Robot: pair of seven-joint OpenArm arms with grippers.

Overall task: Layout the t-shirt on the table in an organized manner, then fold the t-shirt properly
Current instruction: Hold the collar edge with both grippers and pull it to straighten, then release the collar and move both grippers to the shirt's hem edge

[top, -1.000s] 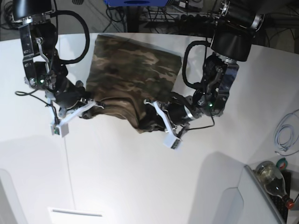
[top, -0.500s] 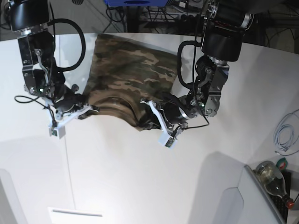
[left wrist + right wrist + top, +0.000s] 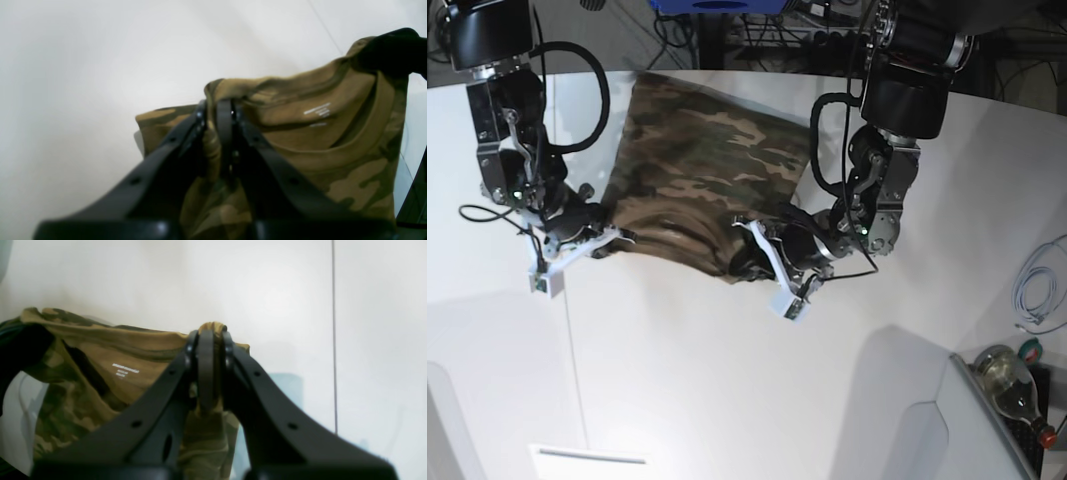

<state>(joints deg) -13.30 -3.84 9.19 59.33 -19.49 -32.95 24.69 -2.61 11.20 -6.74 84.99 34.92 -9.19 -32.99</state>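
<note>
The camouflage t-shirt (image 3: 707, 165) lies on the white table (image 3: 727, 380) at the far middle, its near collar edge lifted. In the base view my right gripper (image 3: 613, 237) is shut on the shirt's near left corner, and my left gripper (image 3: 745, 258) is shut on its near right corner. The left wrist view shows my left gripper (image 3: 217, 111) pinching a fold of t-shirt (image 3: 333, 140) beside the ribbed collar, with the printed neck label visible. My right gripper (image 3: 208, 336) likewise pinches a bunch of t-shirt (image 3: 100, 373) above the table (image 3: 267, 290).
A thin dark seam line (image 3: 573, 350) runs down the table's left part. A glass bottle (image 3: 1012, 385) and a coiled white cable (image 3: 1037, 290) sit at the right edge. Cables and a blue object (image 3: 717, 5) lie behind the table. A white slotted panel (image 3: 587, 458) is near the front edge.
Both grippers have moved slightly down toward the table with the shirt's near edge still held. The lifted fold now sits a little further over the shirt.
</note>
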